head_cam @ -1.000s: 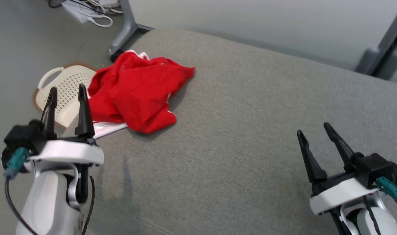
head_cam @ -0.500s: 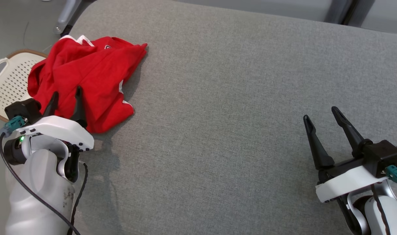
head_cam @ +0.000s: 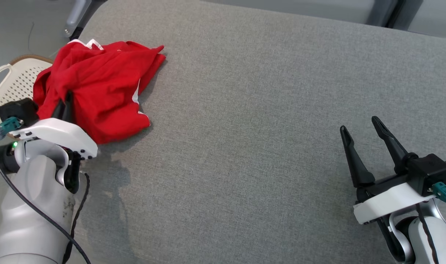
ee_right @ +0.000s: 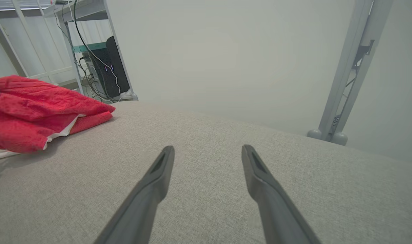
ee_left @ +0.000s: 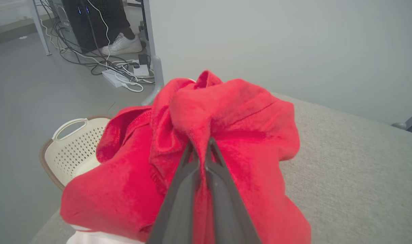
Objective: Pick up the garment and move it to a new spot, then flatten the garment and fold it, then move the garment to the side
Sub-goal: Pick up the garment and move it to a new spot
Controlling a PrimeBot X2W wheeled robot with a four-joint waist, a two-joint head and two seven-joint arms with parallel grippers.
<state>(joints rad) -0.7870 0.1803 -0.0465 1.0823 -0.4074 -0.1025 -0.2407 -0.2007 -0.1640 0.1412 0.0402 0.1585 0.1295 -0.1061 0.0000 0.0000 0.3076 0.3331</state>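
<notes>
left gripper (ee_left: 200,146) jaws now closed, garment (ee_left: 250,112) fold pinched, perhaps lifted

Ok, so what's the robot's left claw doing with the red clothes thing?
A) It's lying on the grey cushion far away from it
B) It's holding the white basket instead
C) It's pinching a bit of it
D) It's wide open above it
C: in the left wrist view the left gripper has its two fingers closed together with a fold of the red garment squeezed between them, while the right gripper stands open away from it.
</notes>
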